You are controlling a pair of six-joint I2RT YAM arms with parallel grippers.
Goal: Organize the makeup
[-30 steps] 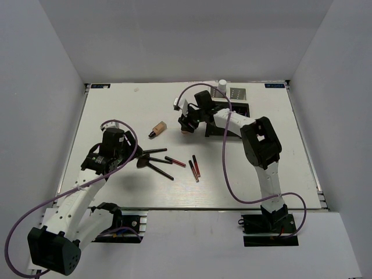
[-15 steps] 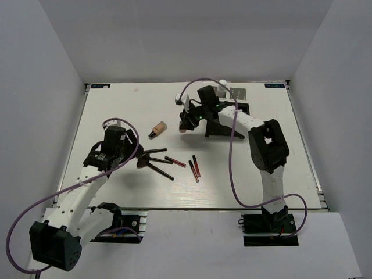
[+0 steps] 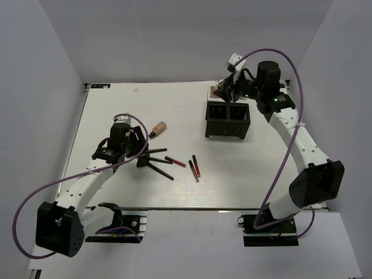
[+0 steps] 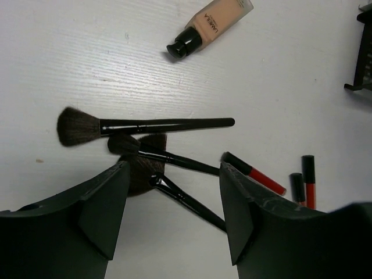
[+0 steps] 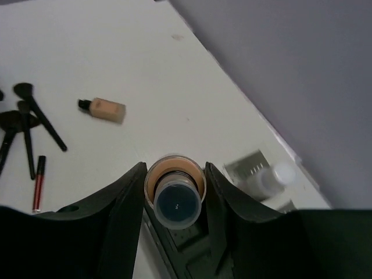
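My right gripper (image 3: 223,90) is shut on a tan bottle with a dark cap (image 5: 174,193) and holds it above the far left part of the black box (image 3: 228,119). A second tan bottle (image 3: 157,128) lies on the table; it also shows in the left wrist view (image 4: 210,26). My left gripper (image 3: 135,141) is open and empty, just left of three black brushes (image 3: 154,160). In the left wrist view the brushes (image 4: 145,125) lie ahead of and between the fingers. Red-black pencils (image 3: 195,167) lie to the right of the brushes. A blurred white bottle (image 5: 266,179) stands behind the box.
A grey perforated compartment lies by the white bottle at the table's far edge. White walls close in the table on three sides. The arms' purple cables loop above the table.
My right gripper has carried the tan bottle from the middle of the table up and back over the black box. My left gripper has moved slightly right toward the brushes.
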